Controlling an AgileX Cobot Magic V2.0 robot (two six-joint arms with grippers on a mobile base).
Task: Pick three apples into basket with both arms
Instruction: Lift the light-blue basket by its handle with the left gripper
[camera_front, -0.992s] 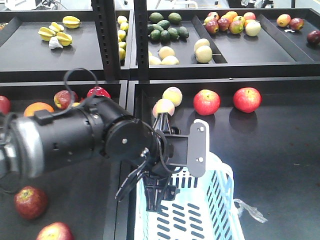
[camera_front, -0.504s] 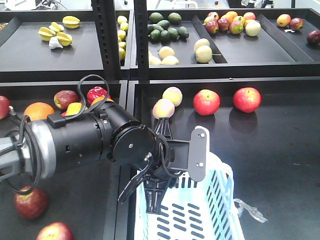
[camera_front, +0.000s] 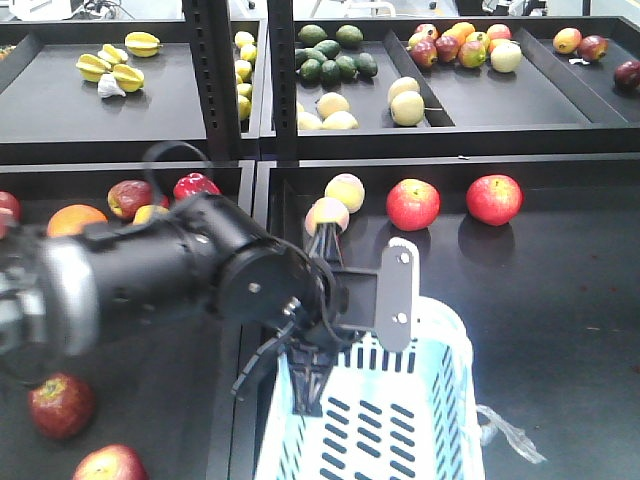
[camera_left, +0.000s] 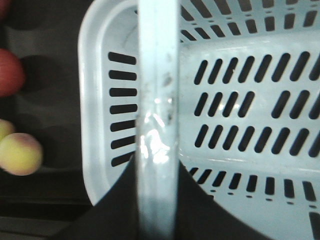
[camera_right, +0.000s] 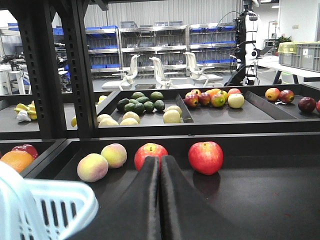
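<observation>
The pale blue basket (camera_front: 445, 400) stands at the front centre, and my left gripper (camera_front: 303, 385) is at its left end. In the left wrist view the basket's hoop handle (camera_left: 157, 75) runs straight between the jaws of the left gripper (camera_left: 157, 172), which is shut on it, above the slotted basket (camera_left: 245, 100). Two red apples (camera_front: 413, 204) (camera_front: 494, 199) lie on the right shelf behind the basket. A darker red apple (camera_front: 62, 405) lies at the front left. My right gripper (camera_right: 160, 158) is shut and empty, pointing at the two red apples (camera_right: 151, 151) (camera_right: 205, 157).
Two pale peaches (camera_front: 346, 190) (camera_front: 327, 214) lie just behind the left arm. Another red apple (camera_front: 110, 465) and mixed fruit (camera_front: 130, 197) sit on the left shelf. An upright black post (camera_front: 212, 70) divides the shelves. The upper trays hold more fruit. A clear plastic scrap (camera_front: 510, 440) lies right of the basket.
The left arm has closed its gripper on the handle. The basket has shifted toward the camera and a little right, and the plastic scrap has shifted with it.
</observation>
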